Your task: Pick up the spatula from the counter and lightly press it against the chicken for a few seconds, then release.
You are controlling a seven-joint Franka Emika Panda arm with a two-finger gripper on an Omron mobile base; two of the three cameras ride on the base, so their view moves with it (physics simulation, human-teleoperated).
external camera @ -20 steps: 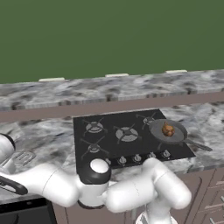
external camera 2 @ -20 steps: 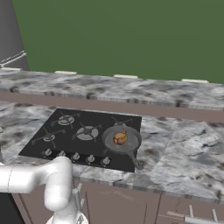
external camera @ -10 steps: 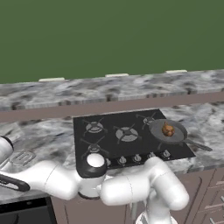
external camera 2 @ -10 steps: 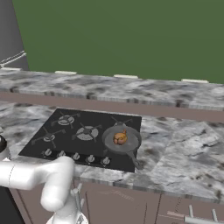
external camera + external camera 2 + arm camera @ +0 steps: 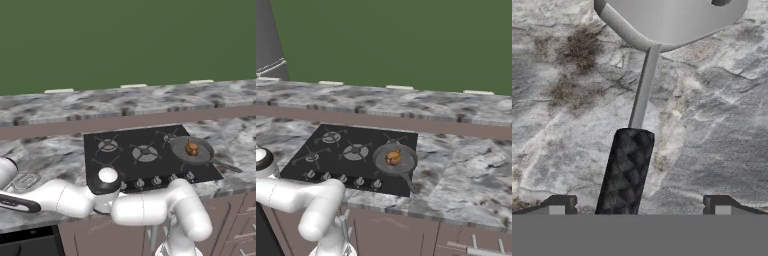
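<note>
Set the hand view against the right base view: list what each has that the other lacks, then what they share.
Hand view: the spatula lying flat, its dark handle between the open fingers, untouched. Right base view: the chicken in its pan on the stove, green wall behind. Shared: the marbled grey counter.

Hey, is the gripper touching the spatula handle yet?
Apart. The hand view shows the spatula handle lying between the open fingertips of the gripper, with bare counter visible on each side.
</note>
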